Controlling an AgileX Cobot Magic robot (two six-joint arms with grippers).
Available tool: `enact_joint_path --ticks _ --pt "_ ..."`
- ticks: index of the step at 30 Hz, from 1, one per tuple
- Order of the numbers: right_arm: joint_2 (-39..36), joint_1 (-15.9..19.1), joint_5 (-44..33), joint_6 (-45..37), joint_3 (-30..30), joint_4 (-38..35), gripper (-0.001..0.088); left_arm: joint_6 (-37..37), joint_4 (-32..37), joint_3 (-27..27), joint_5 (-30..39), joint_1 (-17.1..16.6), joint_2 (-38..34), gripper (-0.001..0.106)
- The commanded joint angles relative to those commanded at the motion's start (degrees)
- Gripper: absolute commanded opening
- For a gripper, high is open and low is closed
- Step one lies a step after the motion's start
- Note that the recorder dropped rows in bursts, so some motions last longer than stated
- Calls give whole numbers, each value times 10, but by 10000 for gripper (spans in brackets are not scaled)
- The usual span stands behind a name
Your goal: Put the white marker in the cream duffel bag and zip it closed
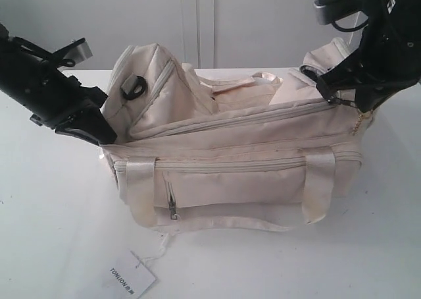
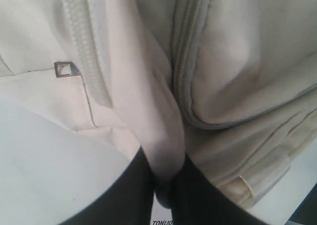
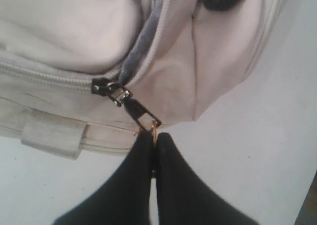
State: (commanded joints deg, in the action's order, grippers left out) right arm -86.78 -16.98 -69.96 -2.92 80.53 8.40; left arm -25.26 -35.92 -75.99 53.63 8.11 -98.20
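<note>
My left pincer (image 2: 163,158) is matt black all over, and its two fingers (image 2: 126,200) are broad at the root and narrow to blunt tips. Behind it, my left arm (image 1: 39,81) is a chunky black housing with a silver-grey bracket (image 1: 77,49) on top. My right pincer (image 3: 154,136) is the same make: two smooth black wedges with no markings. My right arm (image 1: 388,42) is black and angular, with a silver-grey block (image 1: 327,1) and, I think, a thin black cable (image 1: 342,26) looping beneath it.

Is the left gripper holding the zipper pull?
No, the left gripper pinches a fold of the cream duffel bag; the right gripper holds the zipper pull.
</note>
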Motion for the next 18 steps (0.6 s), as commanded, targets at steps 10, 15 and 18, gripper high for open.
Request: enact_joint_path --ticks 10,15,18 --pt "0 0 0 -4 0 -27 0 -4 -5 0 29 0 98 506" --pt "0 0 0 -19 0 -56 0 -7 -31 0 37 0 142 505" --pt "0 0 5 -19 0 -59 0 -7 -31 0 45 0 170 467"
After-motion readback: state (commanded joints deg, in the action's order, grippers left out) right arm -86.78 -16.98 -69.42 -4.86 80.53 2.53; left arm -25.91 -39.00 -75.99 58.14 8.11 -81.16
